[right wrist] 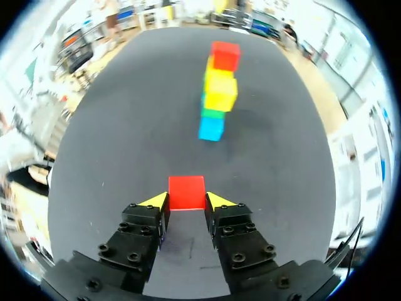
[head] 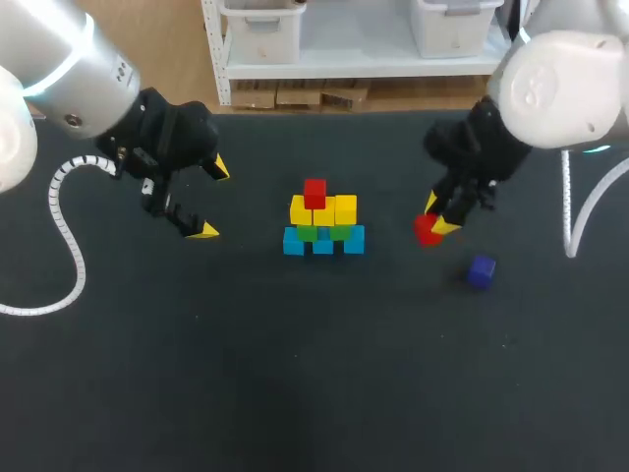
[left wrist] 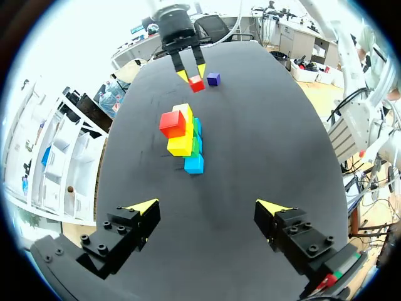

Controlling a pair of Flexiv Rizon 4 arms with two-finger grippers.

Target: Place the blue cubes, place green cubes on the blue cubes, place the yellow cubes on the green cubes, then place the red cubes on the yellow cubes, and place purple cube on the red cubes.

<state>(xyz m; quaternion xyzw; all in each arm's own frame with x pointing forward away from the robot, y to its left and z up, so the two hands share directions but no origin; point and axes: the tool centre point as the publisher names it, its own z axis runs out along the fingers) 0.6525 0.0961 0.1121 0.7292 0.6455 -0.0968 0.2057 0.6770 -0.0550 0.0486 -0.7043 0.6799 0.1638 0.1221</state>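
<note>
A cube stack stands mid-table: blue cubes [head: 323,241] at the bottom, green cubes [head: 322,233] on them, yellow cubes [head: 323,209] above, and one red cube [head: 314,192] on top. My right gripper [head: 433,226] is right of the stack, shut on a second red cube [head: 427,230], which sits squarely between its yellow tips in the right wrist view [right wrist: 186,192]. A purple cube [head: 481,270] lies on the table just beyond it to the right. My left gripper [head: 209,200] hangs open left of the stack, holding nothing; the left wrist view shows the stack [left wrist: 185,138] ahead of it.
The black table [head: 295,374] carries nothing else. The white coiled cable [head: 61,231] of my left arm hangs at the left edge.
</note>
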